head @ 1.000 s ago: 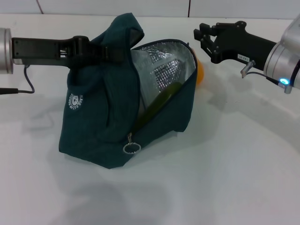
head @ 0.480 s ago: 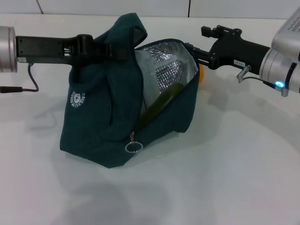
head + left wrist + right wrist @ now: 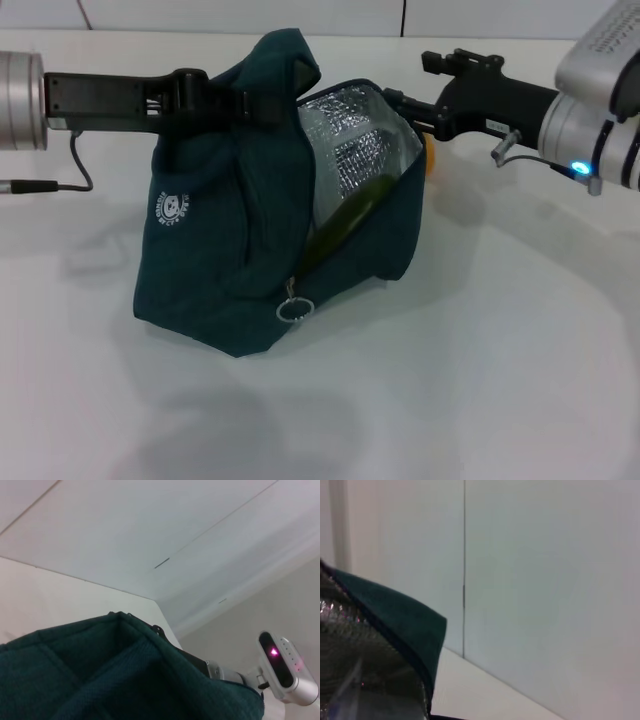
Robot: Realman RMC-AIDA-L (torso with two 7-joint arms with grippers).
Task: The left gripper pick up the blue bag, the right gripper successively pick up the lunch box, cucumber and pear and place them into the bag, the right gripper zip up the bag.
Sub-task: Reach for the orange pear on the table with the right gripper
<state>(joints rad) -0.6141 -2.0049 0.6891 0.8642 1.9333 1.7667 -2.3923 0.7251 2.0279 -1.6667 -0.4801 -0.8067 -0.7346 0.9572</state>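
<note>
The blue bag (image 3: 220,250) stands on the white table (image 3: 480,380) with its mouth open toward the right and its silver foil lining (image 3: 355,150) showing. My left gripper (image 3: 225,105) is shut on the bag's top flap and holds it up. The cucumber (image 3: 345,222) lies slanted inside the opening. The zipper's ring pull (image 3: 291,310) hangs at the lower front. My right gripper (image 3: 405,108) is at the bag's upper right rim. A sliver of the orange pear (image 3: 430,155) shows behind the rim, just below that gripper. The lunch box is hidden in the head view.
The left arm's black cable (image 3: 60,183) trails on the table at the left. The left wrist view shows the bag fabric (image 3: 100,680) close up. The right wrist view shows the bag's rim (image 3: 395,615) and foil (image 3: 350,655) before a white wall.
My right gripper has moved left from beside the bag to its upper right rim, over the pear. The bag and my left gripper have shifted slightly right.
</note>
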